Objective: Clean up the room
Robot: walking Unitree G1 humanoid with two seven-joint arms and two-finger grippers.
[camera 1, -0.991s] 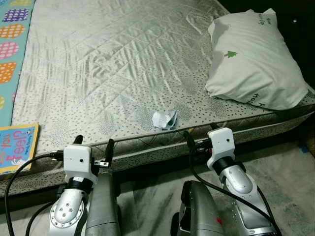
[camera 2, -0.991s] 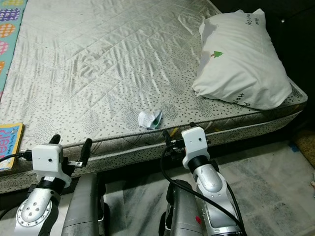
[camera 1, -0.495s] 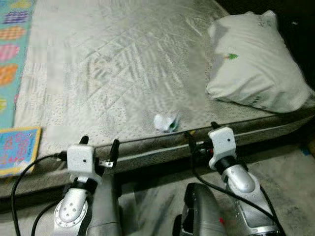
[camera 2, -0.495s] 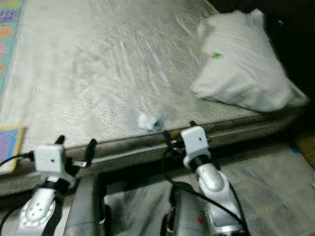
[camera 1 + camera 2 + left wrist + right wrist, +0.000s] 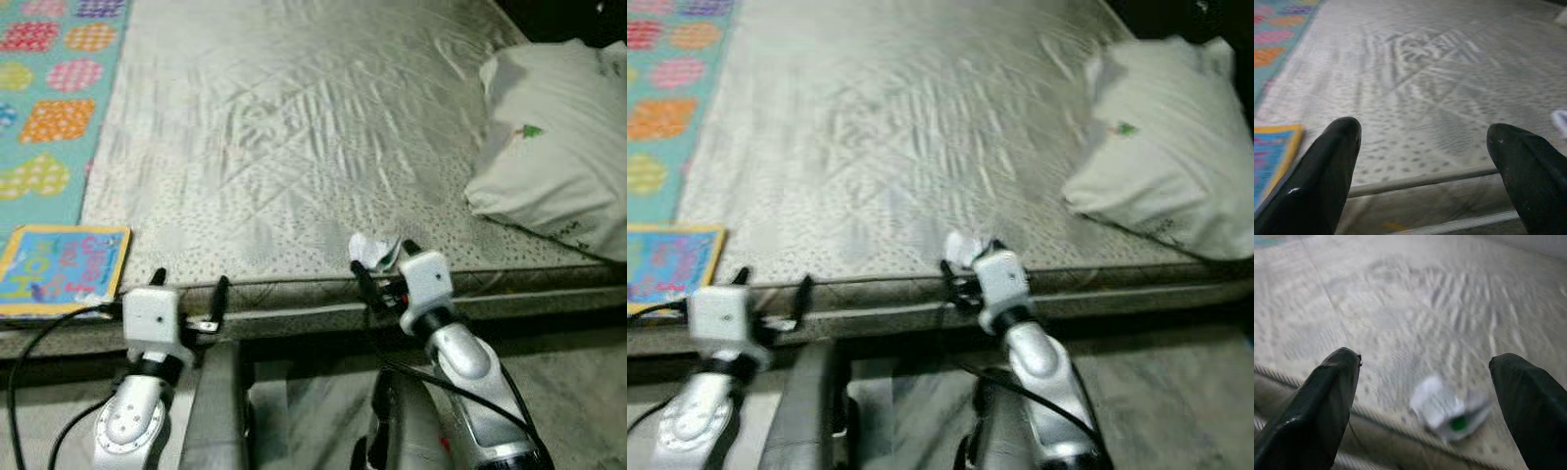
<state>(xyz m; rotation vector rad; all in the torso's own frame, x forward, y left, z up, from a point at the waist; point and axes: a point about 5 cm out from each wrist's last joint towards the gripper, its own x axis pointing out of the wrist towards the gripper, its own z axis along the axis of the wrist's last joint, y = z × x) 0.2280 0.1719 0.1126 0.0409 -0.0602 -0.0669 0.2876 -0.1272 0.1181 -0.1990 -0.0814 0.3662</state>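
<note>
We see two silver arms, each ending in a white boxy wrist block with a small dark dot, two long black fingers [image 5: 1327,181] rounded at the tips, and black cables looping back along the forearms

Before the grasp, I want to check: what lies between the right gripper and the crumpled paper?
Only bare mattress; the right wrist view shows the crumpled paper just ahead of the open right gripper.
</note>
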